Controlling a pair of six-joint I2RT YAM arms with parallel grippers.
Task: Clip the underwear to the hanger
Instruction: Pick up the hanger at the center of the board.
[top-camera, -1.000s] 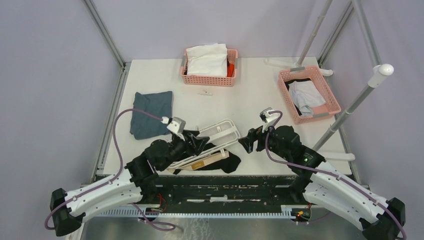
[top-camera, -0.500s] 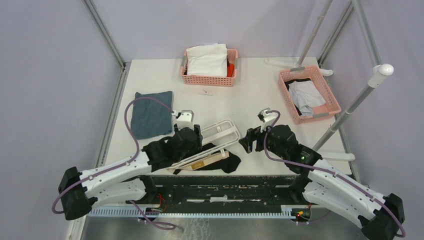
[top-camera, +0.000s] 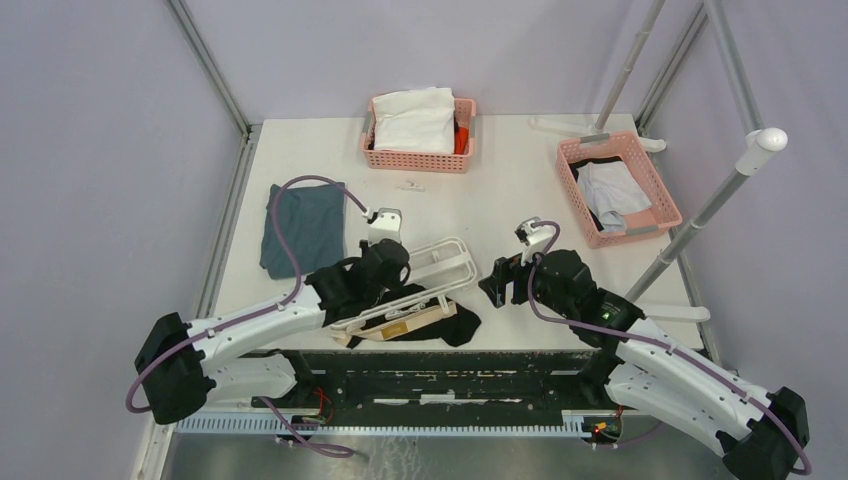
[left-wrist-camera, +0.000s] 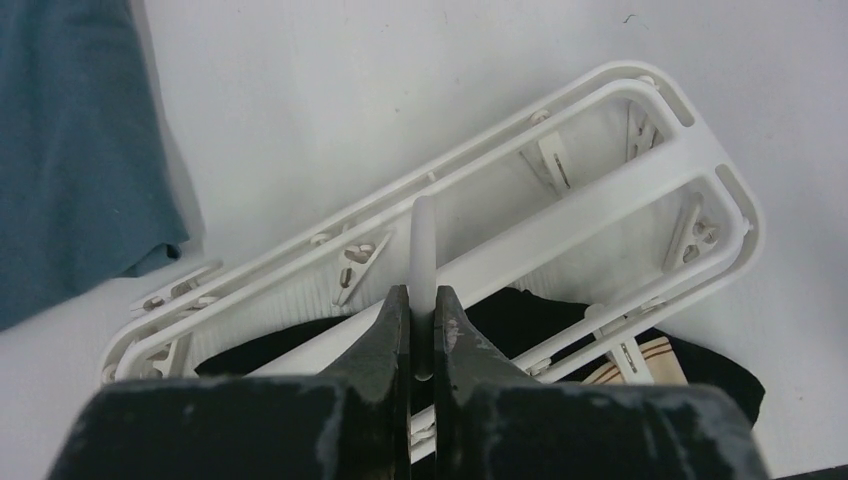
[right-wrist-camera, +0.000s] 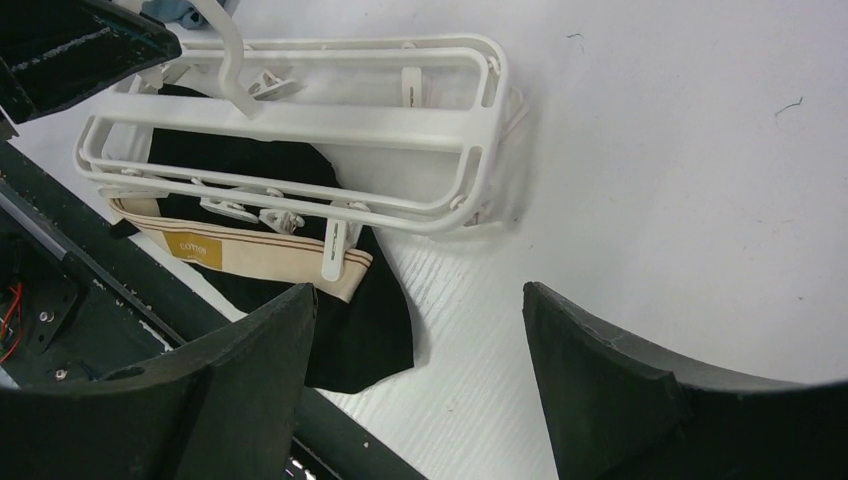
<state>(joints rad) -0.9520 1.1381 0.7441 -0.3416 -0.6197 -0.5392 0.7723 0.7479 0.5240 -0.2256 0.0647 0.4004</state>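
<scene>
The white hanger (top-camera: 445, 262) lies flat near the table's front edge, on top of the black underwear (top-camera: 458, 326). Its tan waistband (right-wrist-camera: 240, 255) shows under the near rail, where dangling clips (right-wrist-camera: 335, 250) rest on it. My left gripper (left-wrist-camera: 421, 300) is shut on the hanger's upright white hook (left-wrist-camera: 423, 245), which stands between the fingers. The same gripper (top-camera: 392, 272) sits over the frame's left half. Right of the hanger (right-wrist-camera: 330, 120), my right gripper (right-wrist-camera: 420, 295) stands open above bare table, holding nothing; it appears again (top-camera: 493, 285) in the top view.
A folded blue-grey cloth (top-camera: 303, 225) lies left of the hanger. A pink basket (top-camera: 415, 160) with a white garment sits at the back, a second basket (top-camera: 618, 236) at the right. A metal pole (top-camera: 700, 215) slants at the right edge. A small clip (top-camera: 410, 185) lies loose.
My left arm has swung so its wrist sits over the hanger, and its gripper has closed on the hook. The right arm has hardly moved.
</scene>
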